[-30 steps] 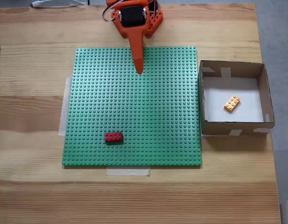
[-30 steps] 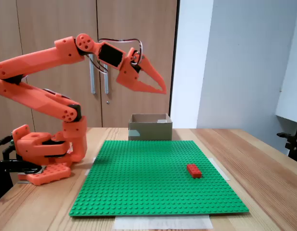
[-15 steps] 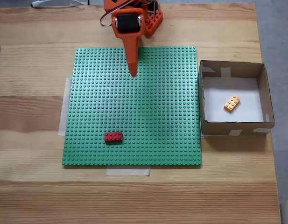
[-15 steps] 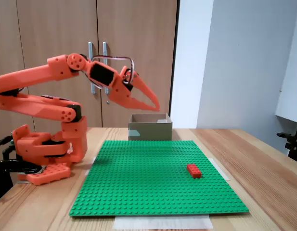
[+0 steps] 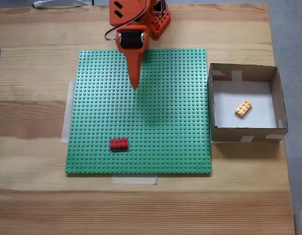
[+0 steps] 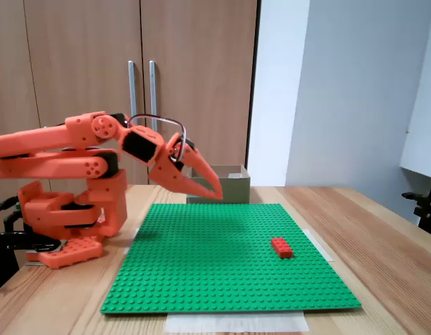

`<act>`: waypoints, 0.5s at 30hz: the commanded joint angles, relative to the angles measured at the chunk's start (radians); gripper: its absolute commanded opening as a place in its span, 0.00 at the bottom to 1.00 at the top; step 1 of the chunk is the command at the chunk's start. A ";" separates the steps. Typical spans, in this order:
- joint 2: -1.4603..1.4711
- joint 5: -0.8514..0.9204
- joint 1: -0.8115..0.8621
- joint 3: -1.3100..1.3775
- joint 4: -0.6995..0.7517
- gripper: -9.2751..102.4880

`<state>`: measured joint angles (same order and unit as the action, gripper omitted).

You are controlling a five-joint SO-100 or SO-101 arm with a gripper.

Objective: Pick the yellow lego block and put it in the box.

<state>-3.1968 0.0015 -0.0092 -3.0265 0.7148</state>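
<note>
Top-down fixed view: I log the yellow block (image 5: 243,108) lying inside the box (image 5: 278,98) at 3 o'clock of the green baseplate (image 5: 165,122); red brick (image 5: 119,143) at 7 o'clock. My pincer (image 5: 135,84), at 12 o'clock, looks closed and empty.

Side fixed view: pincer (image 6: 215,193) above the baseplate (image 6: 222,265), nothing gripped; box (image 6: 232,183) behind; desk (image 6: 383,244).

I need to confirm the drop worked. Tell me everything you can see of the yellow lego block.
The yellow lego block is a small yellow-orange studded brick, two rows of four studs, plastic-looking. It lies flat, studs up, turned diagonally on the white floor of the box, right of centre in the top-down fixed view. It touches no wall and nothing grips it.
</note>
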 commanded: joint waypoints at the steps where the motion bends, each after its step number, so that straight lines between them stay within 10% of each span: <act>1: -0.043 -0.002 0.006 -0.020 0.014 0.07; 15: -0.066 0.055 0.031 -0.152 0.017 0.07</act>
<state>-3.2551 0.0460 0.0153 -3.1600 0.7440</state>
